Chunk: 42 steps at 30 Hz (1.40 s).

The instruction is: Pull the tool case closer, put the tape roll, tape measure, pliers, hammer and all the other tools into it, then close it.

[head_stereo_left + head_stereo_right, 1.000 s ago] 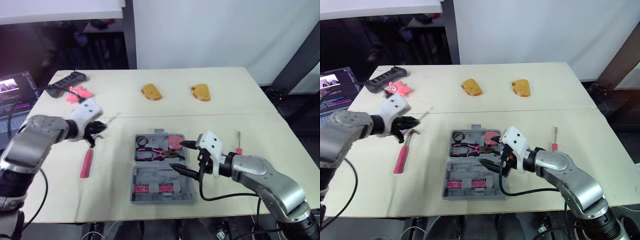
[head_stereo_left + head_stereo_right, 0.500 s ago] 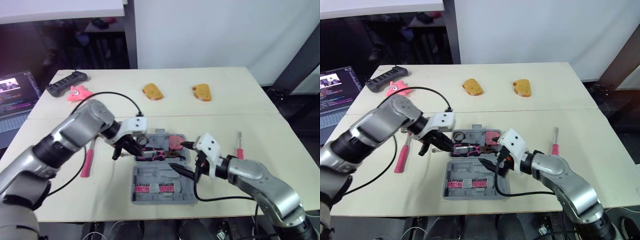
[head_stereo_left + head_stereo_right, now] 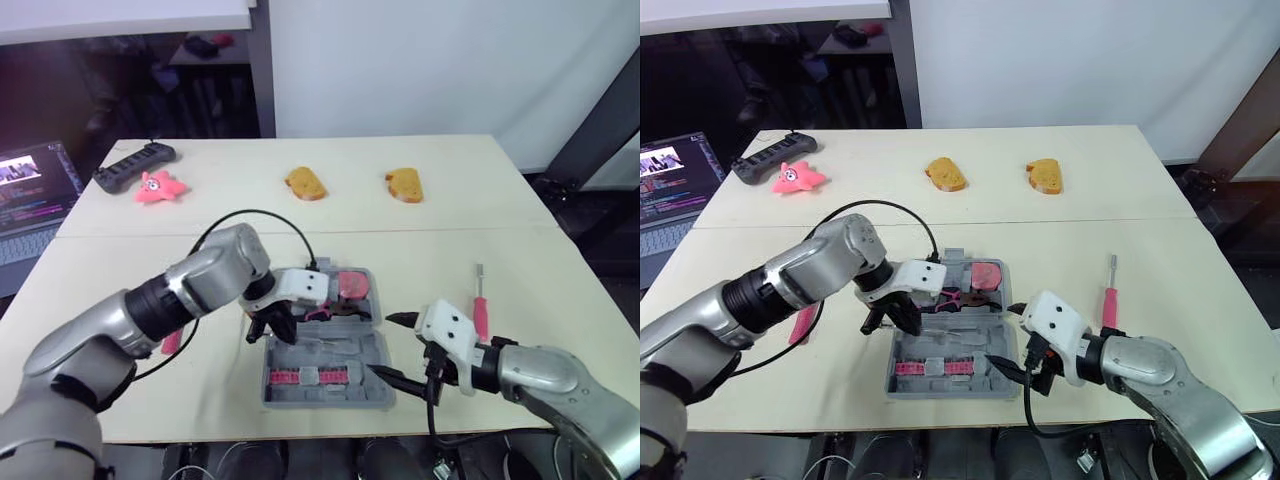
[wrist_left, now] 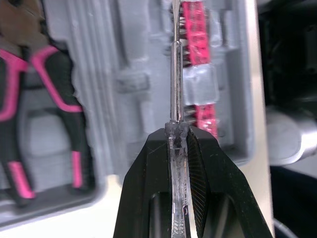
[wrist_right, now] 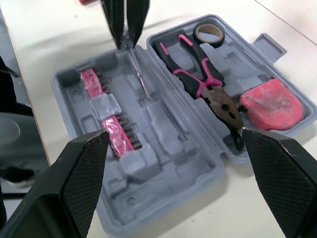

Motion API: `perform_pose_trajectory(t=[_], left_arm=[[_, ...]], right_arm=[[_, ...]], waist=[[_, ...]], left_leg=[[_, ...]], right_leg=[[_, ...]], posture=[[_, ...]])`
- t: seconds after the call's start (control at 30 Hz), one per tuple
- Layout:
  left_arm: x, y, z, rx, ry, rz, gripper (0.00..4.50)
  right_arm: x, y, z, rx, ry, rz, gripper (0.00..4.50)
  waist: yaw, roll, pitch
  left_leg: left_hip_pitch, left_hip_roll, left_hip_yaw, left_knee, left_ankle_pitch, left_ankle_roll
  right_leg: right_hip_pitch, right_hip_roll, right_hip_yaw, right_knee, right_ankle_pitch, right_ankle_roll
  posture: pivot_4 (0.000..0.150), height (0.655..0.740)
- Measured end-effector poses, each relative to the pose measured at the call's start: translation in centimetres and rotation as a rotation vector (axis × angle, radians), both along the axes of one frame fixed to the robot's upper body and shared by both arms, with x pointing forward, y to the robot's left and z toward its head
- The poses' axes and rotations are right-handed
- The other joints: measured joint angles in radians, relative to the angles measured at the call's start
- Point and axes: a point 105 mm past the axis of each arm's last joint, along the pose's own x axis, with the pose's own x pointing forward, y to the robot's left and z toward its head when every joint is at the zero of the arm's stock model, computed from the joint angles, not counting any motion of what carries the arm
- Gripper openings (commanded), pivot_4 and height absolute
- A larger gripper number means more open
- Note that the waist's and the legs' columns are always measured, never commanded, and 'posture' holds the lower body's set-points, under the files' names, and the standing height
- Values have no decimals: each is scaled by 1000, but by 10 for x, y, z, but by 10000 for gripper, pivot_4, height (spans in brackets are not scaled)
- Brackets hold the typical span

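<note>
The grey tool case (image 3: 372, 352) lies open at the table's front. Its far half holds the pink-handled pliers (image 5: 208, 87), tape roll (image 5: 208, 33) and pink tape measure (image 5: 272, 104); a pink bit strip (image 5: 111, 124) sits in the near half. My left gripper (image 3: 272, 325) is shut on a small clear-handled screwdriver (image 4: 176, 74), its shaft pointing over the near half. My right gripper (image 3: 392, 348) stands open at the case's right front corner. The pink-handled hammer (image 3: 170, 343) lies left of the case, mostly behind my left arm. A pink screwdriver (image 3: 478, 310) lies to the right.
Two bread-like pieces (image 3: 303, 183) (image 3: 402, 184) lie at the far middle of the table. A pink toy (image 3: 158, 186) and a black power strip (image 3: 135, 165) sit at the far left. A laptop (image 3: 25, 190) stands off the left edge.
My left arm swung from the table's left side to over the case, carrying the small screwdriver. My right gripper drew back from the case's middle to its right front corner.
</note>
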Motion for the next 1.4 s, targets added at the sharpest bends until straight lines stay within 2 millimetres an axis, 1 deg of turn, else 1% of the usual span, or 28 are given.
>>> perform_pose_trajectory(t=[0.13,0.23,0.33,0.43,0.73,0.97,1.23,1.4], left_arm=[[2,-2,-11,77,-29,-8,542],[0,-9,-12,73,-36,-12,542],[6,-14,-12,59,-100,1,542],[9,-20,-15,28,-129,32,542],[12,-16,-21,15,-165,91,542],[13,-20,-22,7,-181,91,542],[7,-28,-38,6,-170,61,542],[8,-30,-39,5,-175,57,542]], right_arm=[[4,0,4,-3,-29,8,45000],[5,0,6,-3,-36,10,45000],[5,1,5,2,-37,6,45000],[6,4,5,19,-38,-2,45000],[6,3,2,15,-27,-29,45000],[6,2,1,13,-23,-39,45000],[3,2,-2,11,-13,-52,45000],[3,2,-3,11,-10,-58,45000]], waist=[[-4,0,0],[0,0,0],[2,0,0],[1,0,0],[0,0,0],[1,0,0],[1,0,0],[1,1,0]], left_leg=[[0,0,0,0,0,0],[0,0,0,0,0,0],[0,0,0,0,0,0],[0,0,-1,0,0,0],[0,0,-1,1,0,0],[0,0,0,1,0,0],[0,0,0,1,0,0],[0,0,0,1,0,0]], right_leg=[[0,0,0,0,0,0],[0,0,0,0,0,0],[0,0,0,0,0,0],[0,0,0,0,0,0],[0,0,0,1,0,0],[0,0,0,1,0,0],[0,0,0,1,0,0],[0,0,0,1,0,0]], posture=[[1500,7400],[1500,7400],[1500,7400],[1500,7400],[1500,7400],[1500,7400],[1500,7400],[1500,7400]])
